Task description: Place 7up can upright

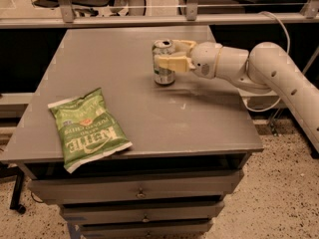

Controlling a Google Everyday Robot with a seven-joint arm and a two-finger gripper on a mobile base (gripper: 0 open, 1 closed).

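The 7up can [163, 73] stands upright on the grey table [124, 108], toward its far right part. It is silvery with a green band and a silver top. My gripper [167, 56] reaches in from the right, its cream fingers [172, 62] opening around the can's upper half. The can's base looks to rest on the table top. The white arm [279, 78] stretches off to the right edge of the view.
A green Kettle chip bag [87, 128] lies flat at the table's front left. Drawers [139, 190] sit under the table top. A rail and chair bases stand behind the table's far edge.
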